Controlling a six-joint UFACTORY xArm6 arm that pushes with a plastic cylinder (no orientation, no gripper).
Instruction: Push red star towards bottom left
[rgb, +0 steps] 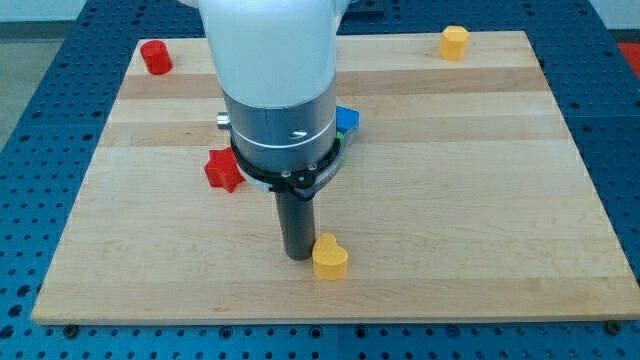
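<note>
Nearest to us, close to the surface's (480, 270) bottom edge and a little left of its middle, sits a yellow heart-shaped block (330, 257). Our tip (297, 256) stands just beside it on the view's left, so close that we cannot tell whether the two touch. There is no pincer on this arm, only the straight dark rod, so there is nothing to call wide, narrow or holding.

Farther up, the red star (224, 170) lies left of the surface's centre, roughly midway between the top and bottom edges. It is just beside the arm's grey collar (285, 140) in the view, on its left, and well apart from our tip, which is below it and to its right.

Behind the collar on the view's right, a blue block (347, 120) peeks out; most of it is hidden, so we cannot make out its shape. A sliver of green shows just under it, too small to name.

Farthest off, a red block (155, 56), seemingly round, sits at the top left corner, and a yellow block (454, 42) rests at the top edge towards the right corner.
</note>
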